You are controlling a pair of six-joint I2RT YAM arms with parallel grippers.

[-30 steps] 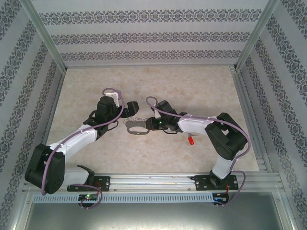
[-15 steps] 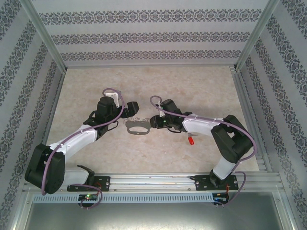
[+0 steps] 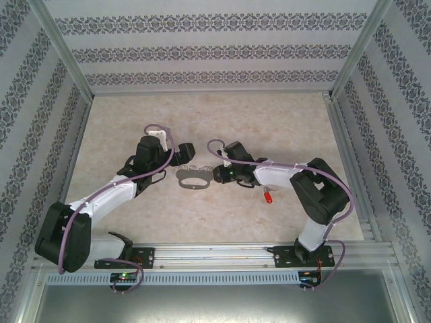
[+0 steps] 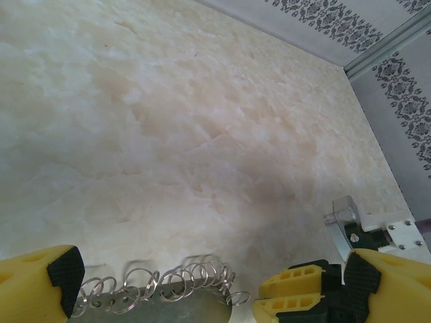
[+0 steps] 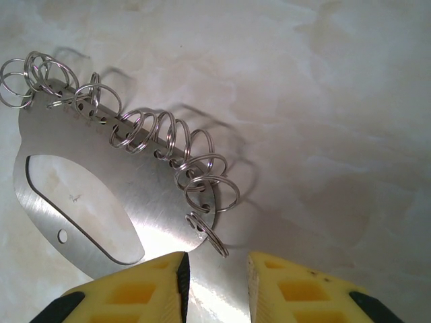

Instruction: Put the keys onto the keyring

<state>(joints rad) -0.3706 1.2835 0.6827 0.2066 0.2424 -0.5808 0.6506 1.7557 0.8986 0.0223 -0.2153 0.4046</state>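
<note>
Two grippers meet over the middle of the table (image 3: 283, 121) in the top view: left gripper (image 3: 183, 156) at the far side of the keyring (image 3: 192, 179), right gripper (image 3: 217, 175) at its right end. Red key (image 3: 267, 198) lies apart, nearer the table's right edge, beside the right forearm (image 3: 277, 176).

Left wrist: fingers (image 4: 42, 288) wide, held well above the table, beyond the keyring's row of small rings (image 4: 161, 286).

Right wrist: fingers (image 5: 128, 293) narrow, a slim gap, the keyring's corner at its mouth.
</note>
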